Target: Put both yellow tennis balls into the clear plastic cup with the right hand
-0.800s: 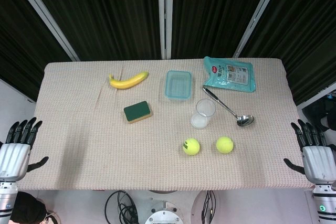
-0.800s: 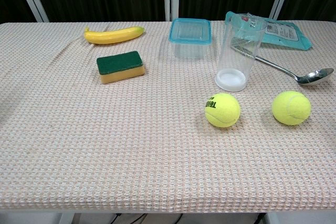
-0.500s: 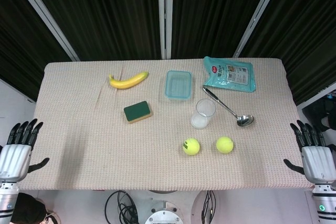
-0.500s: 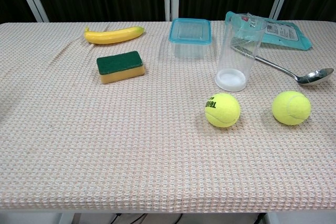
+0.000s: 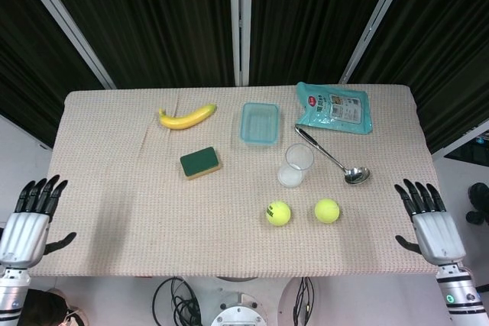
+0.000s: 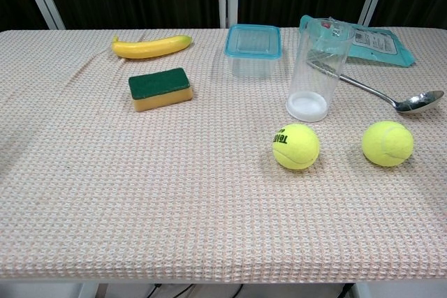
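Right hand, fingers spread and empty, should cup the light, fuzzy, springy nearer tennis ball from above, just inboard of it.

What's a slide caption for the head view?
Both open hands, left hand and right hand, flank the table; two tennis balls lie near the upright clear cup.
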